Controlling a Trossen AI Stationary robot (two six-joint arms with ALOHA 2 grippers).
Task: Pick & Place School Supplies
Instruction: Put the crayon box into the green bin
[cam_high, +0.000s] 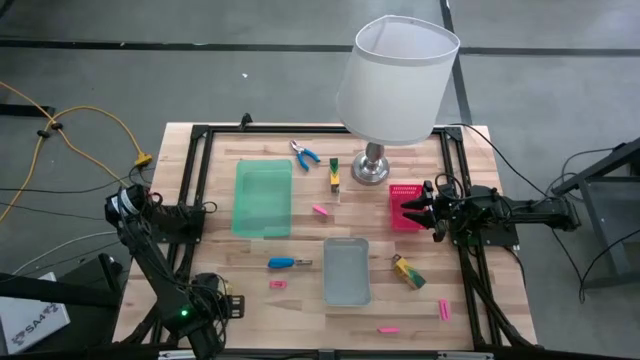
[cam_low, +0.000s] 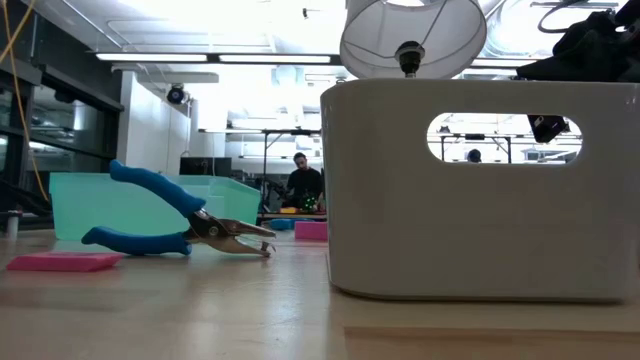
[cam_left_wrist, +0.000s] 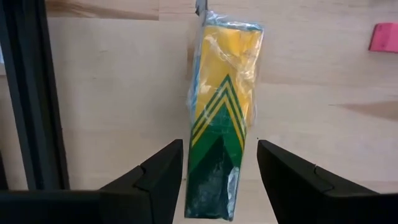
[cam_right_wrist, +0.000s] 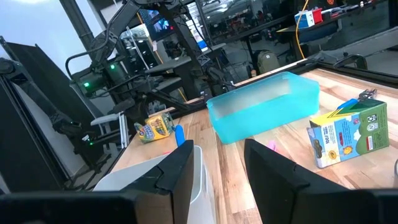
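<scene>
- Left fingers (cam_left_wrist: 161, 174): spread apart and holding nothing, low over the wooden counter (cam_high: 300, 320) at its near-left corner, beside the black frame rail (cam_left_wrist: 28, 93).
- Yellow-and-green plastic-wrapped box (cam_left_wrist: 221, 112): lies flat on the counter, its dark green end in the gap between the two left fingers and its yellow end pointing away from them. One finger stands just beside its edge and bare wood shows between the box and the other. No grip on it.
- The right wrist view shows the same box (cam_right_wrist: 154, 127) by the left arm's base.
- Right fingers (cam_right_wrist: 177, 171): parted, nothing between them, hovering over the pink mesh tray (cam_high: 405, 190) at the counter's right side.
- Blue-handled pliers (cam_high: 305, 153): on the counter at the far side, just right of the translucent green tray's far end.
- Blue-handled screwdriver (cam_high: 283, 263): flat on the counter, left of the grey tray (cam_high: 346, 272).
- Second yellow-and-green box (cam_high: 408, 272): lying right of the grey tray.
- Flat pink bar (cam_high: 320, 210): between the green and pink trays.
</scene>
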